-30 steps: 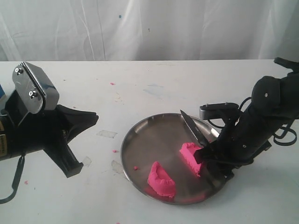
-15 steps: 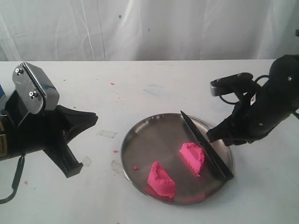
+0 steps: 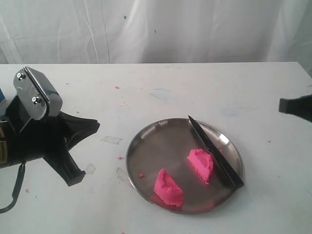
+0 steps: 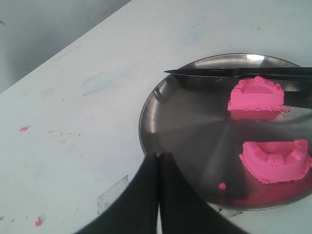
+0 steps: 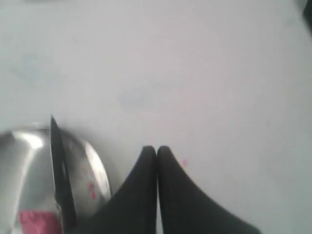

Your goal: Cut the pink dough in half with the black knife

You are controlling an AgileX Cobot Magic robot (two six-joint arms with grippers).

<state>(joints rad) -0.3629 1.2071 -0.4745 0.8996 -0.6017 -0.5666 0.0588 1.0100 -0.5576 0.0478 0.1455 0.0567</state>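
The pink dough lies as two wedge-shaped pieces on the steel plate: one near the plate's front, the other toward its right. The black knife rests loose on the plate beside the right piece, tip pointing to the back. In the left wrist view both dough pieces and the knife show. My left gripper hovers left of the plate, shut and empty. My right gripper is shut at the far right edge, well clear of the knife.
Tiny pink crumbs dot the white table, and one crumb lies on the plate. Clear tape patches sit left of the plate. A white curtain hangs behind the table.
The right gripper has let go of the knife, leaving it on the plate, and has pulled back up and right until almost out of the exterior view. The left arm stayed still.
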